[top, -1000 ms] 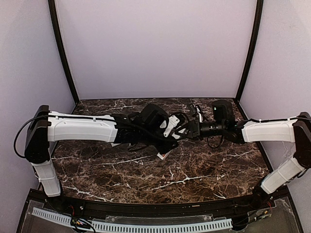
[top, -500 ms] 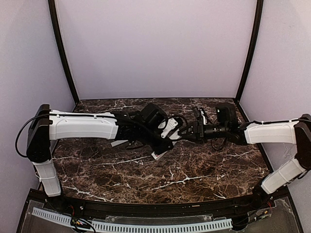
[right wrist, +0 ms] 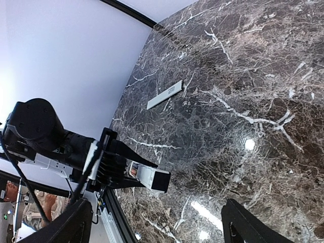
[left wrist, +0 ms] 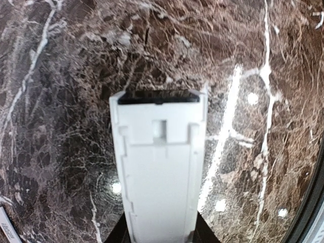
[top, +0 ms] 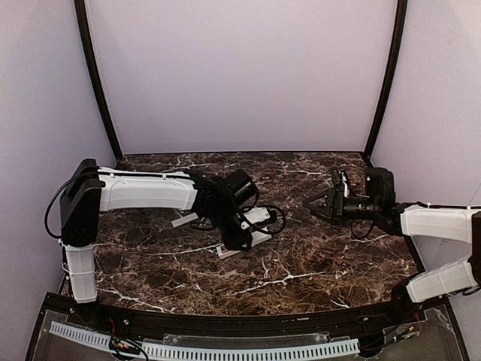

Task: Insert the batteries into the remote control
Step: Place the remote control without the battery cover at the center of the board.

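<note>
A second ago both arms met over the middle of the dark brown white-veined marble worktop [top: 301,278], the right two-finger black gripper [top: 312,203] nearly closed against the slim white rectangular plastic remote control [left wrist: 159,172]; now the right arm has drawn back towards the right edge, its jaws spread wide with nothing between them; the left two-finger black gripper [top: 233,239] has pulled the remote nearer and lower, a little left of the worktop's middle, jaws narrow and clamped on one end of the bar; I judge that the right gripper has just let go of something at the remote, likely a battery, and that the left arm is bringing the remote down to the worktop; whether its free end already touches the marble I cannot tell

The left wrist view alone shows the remote's open back, a white moulded tray with a black edge at the far end and no cover on it; no battery is plain there; the right wrist view alone shows the remote nearly end-on, its black end towards the camera, with a small reddish patch close to the left jaws, too small to call a battery with confidence; it also shows the thin flat white cover strip [right wrist: 164,94] lying apart, towards the left rear of the worktop; so by my reading the cover has yet to go on
</note>
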Robot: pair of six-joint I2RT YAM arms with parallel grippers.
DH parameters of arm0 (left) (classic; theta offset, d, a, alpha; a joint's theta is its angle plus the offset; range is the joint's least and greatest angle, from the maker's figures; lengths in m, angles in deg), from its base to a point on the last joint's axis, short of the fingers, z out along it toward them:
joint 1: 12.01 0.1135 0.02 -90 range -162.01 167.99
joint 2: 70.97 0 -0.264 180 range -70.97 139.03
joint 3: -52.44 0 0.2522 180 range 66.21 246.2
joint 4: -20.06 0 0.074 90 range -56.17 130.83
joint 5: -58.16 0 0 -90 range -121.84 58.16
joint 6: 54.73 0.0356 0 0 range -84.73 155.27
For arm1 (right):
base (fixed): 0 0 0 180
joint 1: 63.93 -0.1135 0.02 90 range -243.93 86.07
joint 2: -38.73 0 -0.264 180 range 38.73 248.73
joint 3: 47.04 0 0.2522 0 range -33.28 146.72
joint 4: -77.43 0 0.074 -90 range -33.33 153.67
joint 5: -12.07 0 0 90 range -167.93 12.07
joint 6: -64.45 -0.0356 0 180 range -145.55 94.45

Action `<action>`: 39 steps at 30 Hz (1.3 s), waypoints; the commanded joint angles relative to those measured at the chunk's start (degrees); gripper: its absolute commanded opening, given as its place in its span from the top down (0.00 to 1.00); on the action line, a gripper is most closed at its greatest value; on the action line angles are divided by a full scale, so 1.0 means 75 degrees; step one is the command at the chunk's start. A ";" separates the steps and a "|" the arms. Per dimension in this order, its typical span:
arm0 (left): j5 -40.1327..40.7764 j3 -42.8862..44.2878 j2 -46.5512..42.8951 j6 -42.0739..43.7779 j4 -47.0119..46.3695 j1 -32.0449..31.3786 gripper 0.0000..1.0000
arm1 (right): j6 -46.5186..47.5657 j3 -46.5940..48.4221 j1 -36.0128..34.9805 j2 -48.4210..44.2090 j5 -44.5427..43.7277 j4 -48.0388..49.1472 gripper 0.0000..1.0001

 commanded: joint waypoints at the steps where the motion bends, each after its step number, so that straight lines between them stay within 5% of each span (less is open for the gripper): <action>1: -0.0167 0.0549 0.0347 0.1009 0.1135 -0.0034 0.86 | 0.0277 -0.0164 0.0210 -0.0257 0.0216 0.0307 0.11; 20: 0.0133 0.1900 0.1903 0.1965 0.2560 -0.0324 0.74 | 0.0223 -0.0248 0.0434 -0.0052 0.0707 0.0704 0.07; 29: 0.0127 0.2038 0.1949 0.1976 0.2710 -0.0397 0.44 | 0.0203 -0.0190 0.0438 0.0026 0.0838 0.0757 0.07; 39: -0.0658 0.1489 0.0548 0.1372 0.1659 0.0119 0.37 | 0.0707 0.0050 0.0439 -0.0001 0.0637 0.0242 0.07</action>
